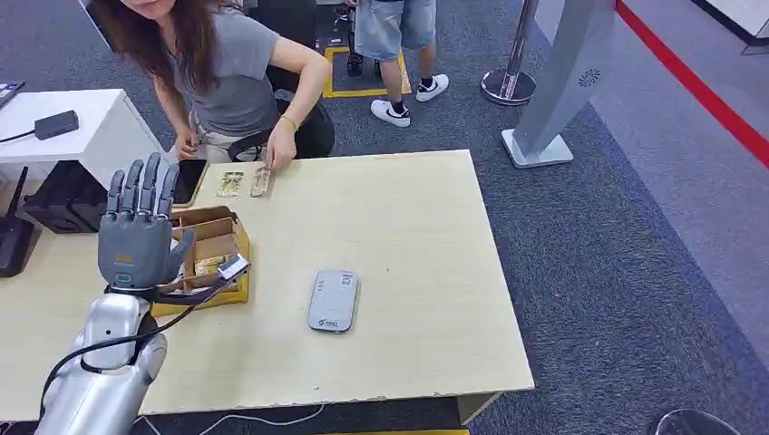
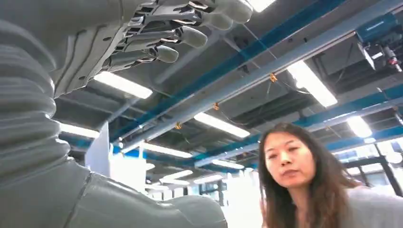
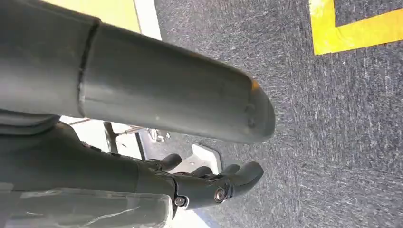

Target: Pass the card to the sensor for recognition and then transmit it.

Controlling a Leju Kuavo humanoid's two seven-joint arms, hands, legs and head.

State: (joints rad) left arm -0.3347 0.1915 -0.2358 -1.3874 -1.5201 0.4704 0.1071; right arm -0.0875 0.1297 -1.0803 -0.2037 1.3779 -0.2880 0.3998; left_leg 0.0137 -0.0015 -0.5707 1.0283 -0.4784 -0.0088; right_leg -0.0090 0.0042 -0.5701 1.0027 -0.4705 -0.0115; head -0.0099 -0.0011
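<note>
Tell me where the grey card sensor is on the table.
In the head view the grey sensor lies flat on the wooden table, near its front edge, just right of the cardboard box and the raised left hand.

Your left arm (image 1: 104, 362) is silver and glossy, with a black cable (image 1: 136, 335) looping along it up to the wrist. The left hand (image 1: 138, 237) has a matte grey shell, darker grey fingers (image 1: 145, 186) and a small green mark on its back. The right hand (image 3: 209, 183) shows black, with two screws.

Exhibition hall: stanchion (image 1: 508, 82), floor tape (image 1: 698, 91)
</note>
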